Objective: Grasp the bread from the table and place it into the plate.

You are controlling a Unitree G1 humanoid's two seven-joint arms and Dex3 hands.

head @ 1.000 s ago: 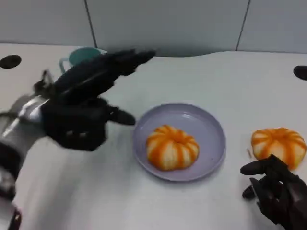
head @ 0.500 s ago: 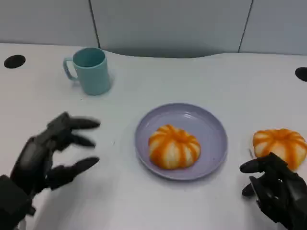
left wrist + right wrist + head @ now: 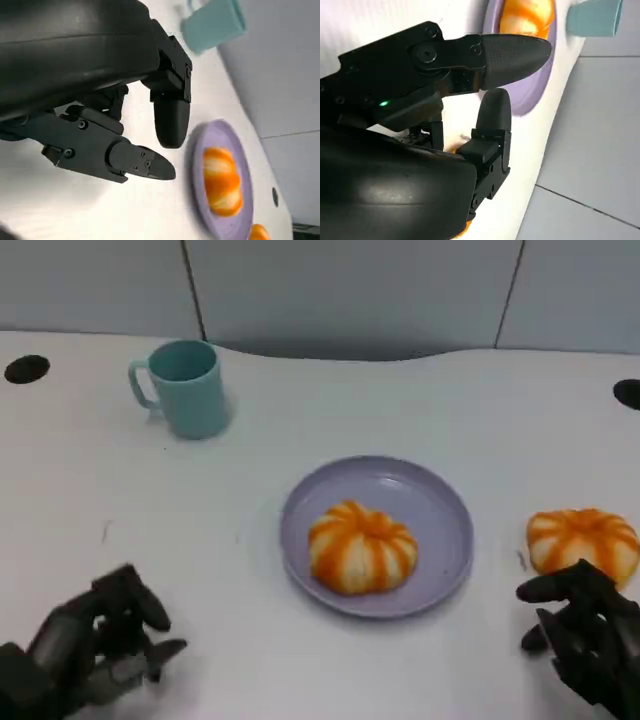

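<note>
The left hand (image 3: 95,645) sits low at 7 o'clock on the white surface (image 3: 330,410). Its fingers (image 3: 140,605) are curled in and narrow, with nothing between them. In the left wrist view the same hand (image 3: 115,125) hangs over the surface, its fingers (image 3: 142,165) pointing toward the plate (image 3: 197,175) and empty.

The right hand (image 3: 585,640) sits at 4 o'clock. Its fingers (image 3: 545,590) are apart and hold nothing; their tips lie just beside the near edge of a loose bun (image 3: 582,543) at 3 o'clock, and I cannot tell whether they touch it. In the right wrist view that hand's fingers (image 3: 512,52) stand slightly apart, one long and straight, one bent beneath it, with a gap between them.

The bread is two orange-and-cream striped buns. One bun (image 3: 362,546) lies in the lavender plate (image 3: 440,510) at the middle of the surface, slightly toward the plate's near left. The other, the loose bun, rests on the bare surface to the right of the plate, apart from its rim.

A teal mug (image 3: 185,387) stands upright at 10 o'clock, handle to its left, well apart from the plate. Dark round holes (image 3: 26,368) mark the surface at its far left and far right edges. Grey wall panels (image 3: 350,290) rise behind it at 12 o'clock.
</note>
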